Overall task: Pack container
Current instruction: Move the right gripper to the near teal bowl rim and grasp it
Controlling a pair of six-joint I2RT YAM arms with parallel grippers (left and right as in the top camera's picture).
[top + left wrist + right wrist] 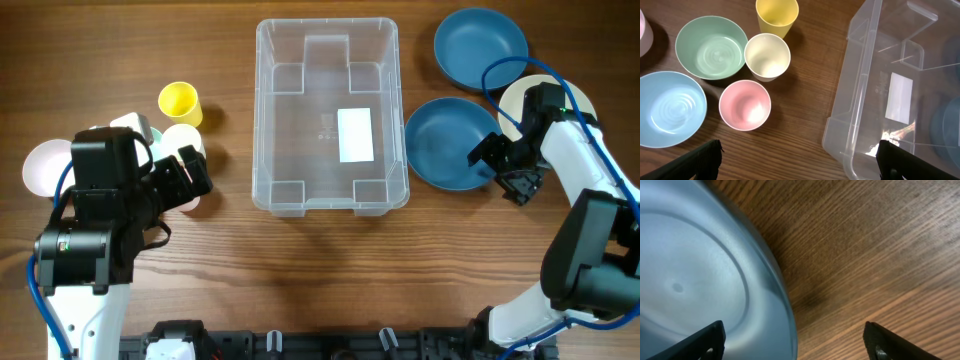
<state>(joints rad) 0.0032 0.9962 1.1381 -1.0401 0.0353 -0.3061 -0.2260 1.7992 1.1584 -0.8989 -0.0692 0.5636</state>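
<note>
The clear container (pixel 330 195) stands empty in the middle of the table, a white label (pixel 355 134) on its base; its near left corner shows in the left wrist view (pixel 860 100). My left gripper (pixel 190 180) is open and empty over bare wood, between the cups and the container (pixel 800 162). My right gripper (pixel 508 170) is open, low at the right rim of a dark blue bowl (pixel 450 143); in the right wrist view its fingers (pixel 795 342) straddle that bowl's rim (pixel 785 305).
Left of the container are a yellow cup (pixel 777 15), a cream cup (pixel 767 55), a pink cup (pixel 745 105), a green bowl (pixel 711 47) and a light blue bowl (pixel 670 110). A second dark blue bowl (pixel 480 45) and a cream bowl (pixel 515 100) sit at the right.
</note>
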